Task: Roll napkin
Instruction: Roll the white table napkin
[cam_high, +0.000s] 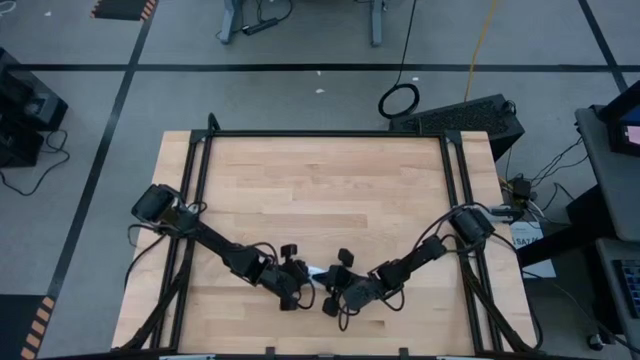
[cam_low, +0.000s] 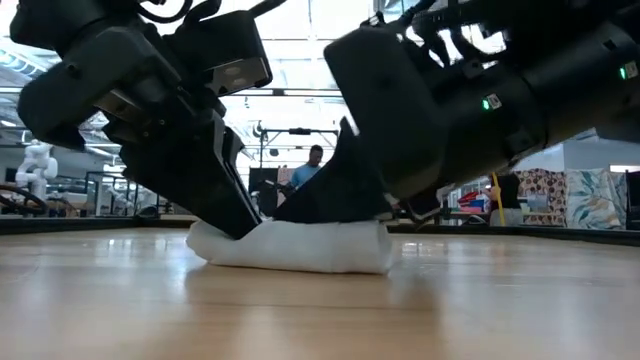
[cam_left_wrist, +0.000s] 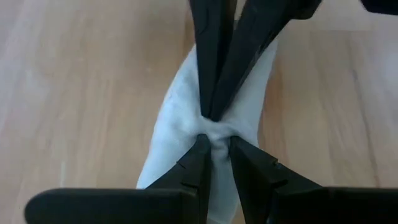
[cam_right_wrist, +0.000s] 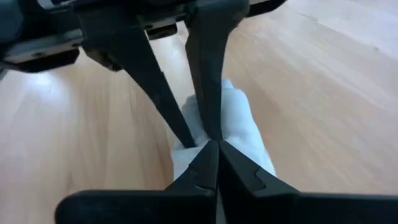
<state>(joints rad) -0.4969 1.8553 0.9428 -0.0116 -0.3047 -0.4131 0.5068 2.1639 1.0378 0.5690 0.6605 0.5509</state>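
So both grippers meet low-centre in the overhead frame: left gripper (cam_left_wrist: 214, 146) pinches the rolled napkin (cam_low: 300, 248) through a narrow gap, right gripper (cam_right_wrist: 214, 146) fully closed on it.

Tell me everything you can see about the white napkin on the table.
The napkin is plain white soft cloth with no pattern, bunched into a short, puffy bundle lying flat on the wooden table, near its front edge midway between the two arms. Its surface shows soft creases. Both tools meet over it: the left tool pinches a fold of cloth at its middle, and the right tool, shut, pinches the cloth from the opposite side, tip to tip with the left. Nothing else touches it.
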